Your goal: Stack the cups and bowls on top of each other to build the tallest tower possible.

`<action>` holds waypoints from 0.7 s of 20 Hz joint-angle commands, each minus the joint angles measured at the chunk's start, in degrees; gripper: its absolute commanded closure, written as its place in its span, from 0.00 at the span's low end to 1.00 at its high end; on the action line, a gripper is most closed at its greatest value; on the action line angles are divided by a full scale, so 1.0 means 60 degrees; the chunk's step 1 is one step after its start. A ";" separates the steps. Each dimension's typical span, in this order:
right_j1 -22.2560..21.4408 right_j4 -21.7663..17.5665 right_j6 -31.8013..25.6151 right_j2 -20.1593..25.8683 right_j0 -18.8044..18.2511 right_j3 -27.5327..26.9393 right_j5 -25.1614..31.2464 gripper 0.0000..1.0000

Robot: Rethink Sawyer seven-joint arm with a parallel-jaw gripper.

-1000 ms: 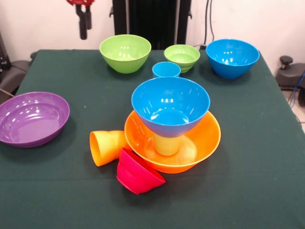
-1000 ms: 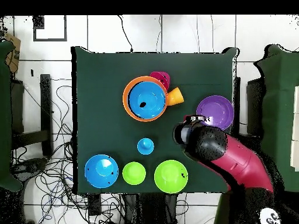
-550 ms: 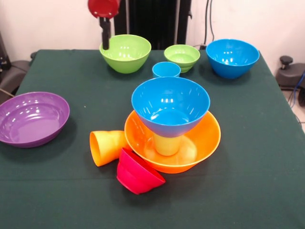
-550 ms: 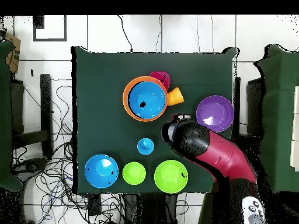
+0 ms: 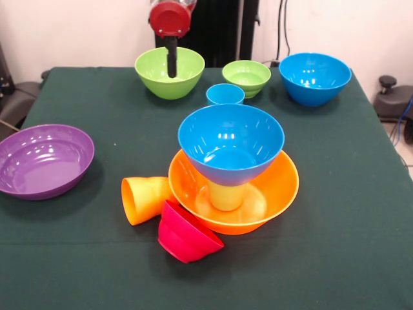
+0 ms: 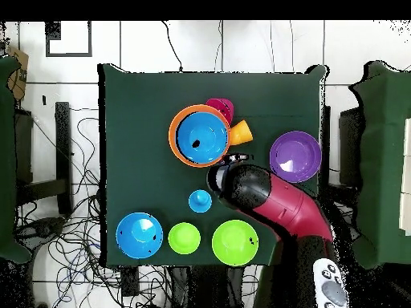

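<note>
Tower so far is three pieces: big glossy orange plastic bowl [image 5: 271,190] at the base, yellow plastic cup [image 5: 226,195] standing in it, large blue plastic bowl [image 5: 231,142] perched on that cup. Everything else is loose: wide shallow purple bowl [image 5: 42,159], large green bowl [image 5: 169,71], second blue bowl [image 5: 314,77], small green bowl [image 5: 246,77], tipped small red bowl [image 5: 186,235], orange cup [image 5: 145,199] on its side, blue cup [image 5: 225,94]. Red-and-black gripper [image 5: 171,64] hangs over open table between the tower and the large green bowl, carrying nothing; finger spacing probably unreadable from either view, can't tell.
</note>
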 commanded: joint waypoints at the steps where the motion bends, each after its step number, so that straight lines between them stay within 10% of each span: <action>1: 0.0338 0.0450 0.1221 0.0470 0.0534 0.0456 -0.0053 0.00; 14: 0.1042 0.0961 0.1659 0.0147 0.1536 -0.0165 0.0231 0.00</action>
